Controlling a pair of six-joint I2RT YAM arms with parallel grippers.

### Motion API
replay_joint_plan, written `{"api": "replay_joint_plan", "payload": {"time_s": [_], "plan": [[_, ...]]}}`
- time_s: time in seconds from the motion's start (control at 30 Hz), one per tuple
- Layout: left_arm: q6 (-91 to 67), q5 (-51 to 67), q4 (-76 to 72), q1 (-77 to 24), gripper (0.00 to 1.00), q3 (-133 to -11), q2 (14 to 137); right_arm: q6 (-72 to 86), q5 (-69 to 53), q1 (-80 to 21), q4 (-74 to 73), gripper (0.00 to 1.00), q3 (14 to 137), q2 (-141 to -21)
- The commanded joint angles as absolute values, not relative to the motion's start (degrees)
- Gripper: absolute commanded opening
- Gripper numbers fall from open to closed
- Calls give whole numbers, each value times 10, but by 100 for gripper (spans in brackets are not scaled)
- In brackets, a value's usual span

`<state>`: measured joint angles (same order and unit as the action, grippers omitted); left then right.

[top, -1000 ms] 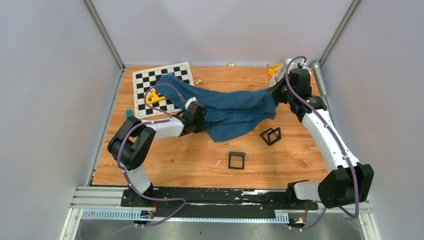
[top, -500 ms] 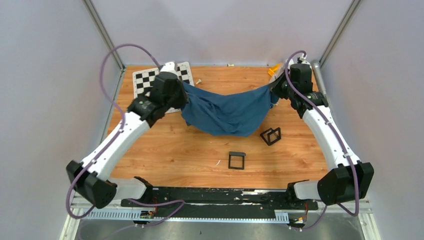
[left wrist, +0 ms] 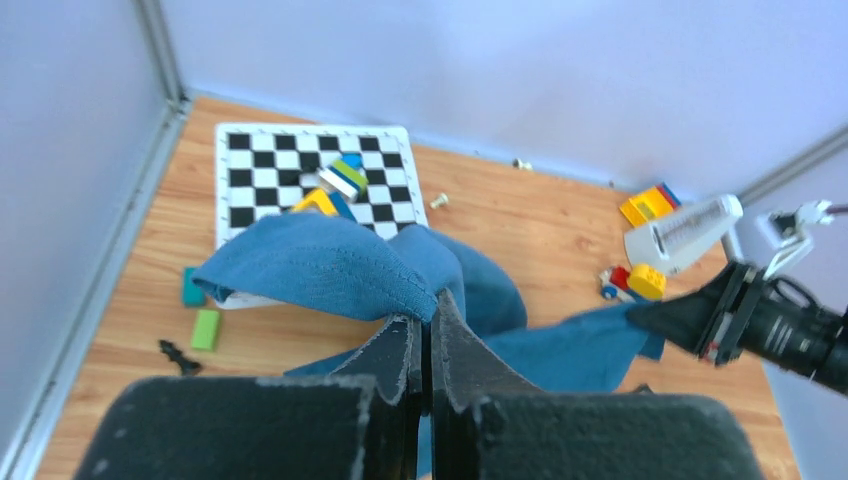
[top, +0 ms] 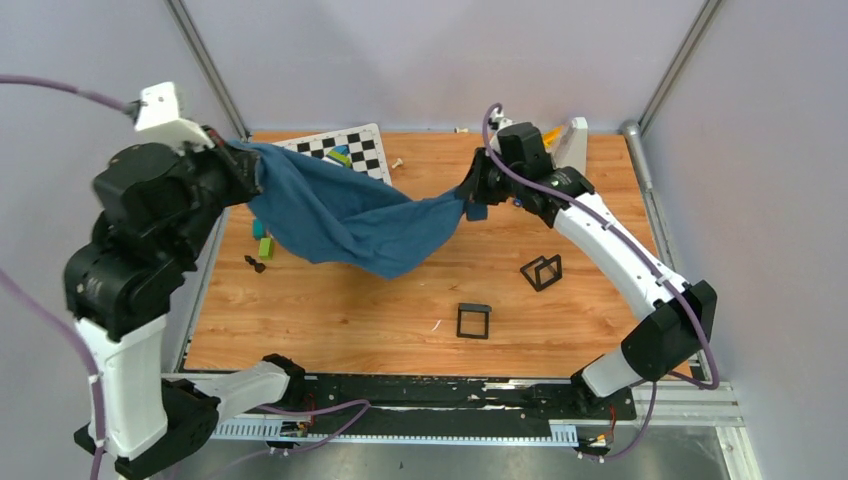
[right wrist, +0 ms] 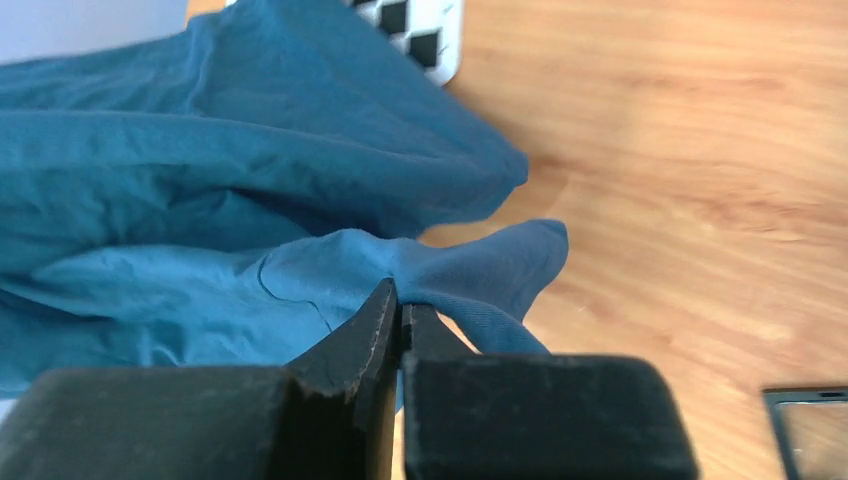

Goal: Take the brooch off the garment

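Garment (top: pixel 340 210): dark teal cloth, slung like a hammock between your two arms over the left-middle of the tabletop (top: pixel 590 330). The belly sags toward the wood; can't tell if it touches.
Brooch: can't make it out in any view, so no clue which fold it sits on.
Left end effector (left wrist: pixel 425 325): jaws pinched tight on a hemmed edge of the cloth, held high near the left wall.
Right end effector (right wrist: pixel 398 305): jaws clamped on the opposite corner of the cloth, over the far middle of the wood.
Surface: wood-grain planks, mostly bare along the front and right.
Room: pale wall panels (top: pixel 430 60) on the left, back and right, with metal posts at the far corners, so you're boxed in on three sides.
Chequered board (left wrist: pixel 260 170): flat in the far-left corner with a few coloured blocks (left wrist: pixel 340 180) on it. The cloth drapes in front of its near edge.
Left edge: a green block (top: pixel 265 247), a teal block (top: pixel 258 228) and a black chess piece (top: pixel 255 263) lie close to the wall, just beside the hanging cloth.
Far-right corner: coloured bricks (left wrist: pixel 648 205) and a white tapered piece (left wrist: pixel 685 232).
Black square frames: one flat front-middle (top: pixel 473 320), one propped up (top: pixel 541 271) right of it, close by your right forearm.
Near edge: metal rail (top: pixel 450 395) carrying both arm bases.
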<state>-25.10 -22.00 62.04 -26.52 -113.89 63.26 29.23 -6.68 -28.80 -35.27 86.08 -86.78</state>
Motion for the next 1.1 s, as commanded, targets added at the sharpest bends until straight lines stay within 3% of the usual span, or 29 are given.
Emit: {"api": "replay_joint_plan", "payload": {"time_s": [0.0,0.17,0.37,0.57,0.73,0.9,1.07], "plan": [[-212,-299,694,-265,0,-1226,629,254,-148,-354,-371,0,855,-850],[-205,-284,660,-265,0,-1236,639,241,-170,-449,-382,0,825,-873],[-216,-217,523,-265,0,-1132,693,244,-245,-497,-364,0,796,-942],[-228,-146,447,-263,0,-1101,846,262,-247,-504,-308,0,744,-951],[-245,-84,424,-234,0,-1126,993,273,-168,-504,-275,19,672,-898],[-280,-4,381,-197,0,-1136,1105,264,-66,-503,-273,50,626,-844],[-303,70,344,-183,0,-1148,1179,237,-17,-504,-251,62,624,-833]]}}
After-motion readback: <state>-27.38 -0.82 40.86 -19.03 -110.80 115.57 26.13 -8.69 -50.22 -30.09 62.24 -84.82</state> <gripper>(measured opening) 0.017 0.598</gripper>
